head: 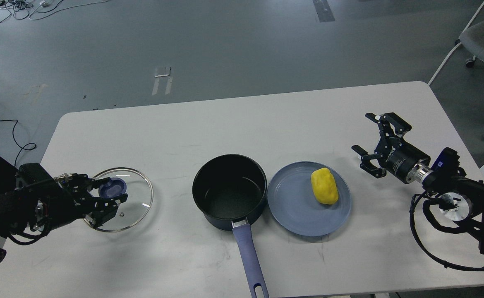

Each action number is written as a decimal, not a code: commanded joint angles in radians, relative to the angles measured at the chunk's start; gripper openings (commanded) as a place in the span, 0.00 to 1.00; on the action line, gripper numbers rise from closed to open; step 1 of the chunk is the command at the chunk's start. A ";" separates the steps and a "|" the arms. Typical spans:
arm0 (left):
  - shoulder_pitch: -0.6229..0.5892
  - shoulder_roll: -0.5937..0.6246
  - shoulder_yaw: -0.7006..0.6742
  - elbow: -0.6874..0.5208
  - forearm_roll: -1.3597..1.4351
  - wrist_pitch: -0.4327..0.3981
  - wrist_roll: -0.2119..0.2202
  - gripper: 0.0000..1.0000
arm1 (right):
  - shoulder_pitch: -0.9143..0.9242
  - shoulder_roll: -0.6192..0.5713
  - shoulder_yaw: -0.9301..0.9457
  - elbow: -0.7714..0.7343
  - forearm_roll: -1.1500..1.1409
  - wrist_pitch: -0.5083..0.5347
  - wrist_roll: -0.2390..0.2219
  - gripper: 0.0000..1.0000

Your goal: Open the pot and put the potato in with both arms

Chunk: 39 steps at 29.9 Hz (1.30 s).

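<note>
The dark-blue pot [229,191] stands open at the table's middle, its black inside empty, its long blue-purple handle [249,258] pointing toward me. The yellow potato [324,186] lies on a flat blue-grey plate [291,215] just right of the pot. My left gripper [103,198] is at the table's left, shut on the blue knob [113,187] of the glass lid [136,209], which is at or just above the table top. My right gripper [370,145] is open and empty, to the right of the plate and apart from it.
The white table [242,120] has free room behind the pot and plate. A grey chair [480,37] stands off the table at the far right. Cables lie on the floor at the far left.
</note>
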 commanded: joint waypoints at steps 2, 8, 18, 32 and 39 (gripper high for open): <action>0.037 -0.011 -0.001 0.026 -0.006 0.010 0.000 0.29 | -0.001 0.000 0.000 0.000 0.000 0.000 0.000 1.00; 0.057 -0.046 -0.001 0.060 -0.008 0.037 0.000 0.29 | -0.004 -0.002 0.000 0.002 0.000 0.000 0.000 1.00; 0.055 -0.077 -0.006 0.063 -0.008 0.037 0.000 0.51 | -0.004 -0.002 0.000 0.000 0.000 0.000 0.000 1.00; 0.046 -0.071 -0.014 0.076 -0.066 0.038 0.000 0.98 | -0.004 -0.002 0.000 0.003 0.000 0.000 0.000 1.00; -0.031 -0.006 -0.012 -0.002 -0.295 0.020 0.000 0.98 | 0.008 -0.031 -0.001 0.018 -0.009 0.000 0.000 1.00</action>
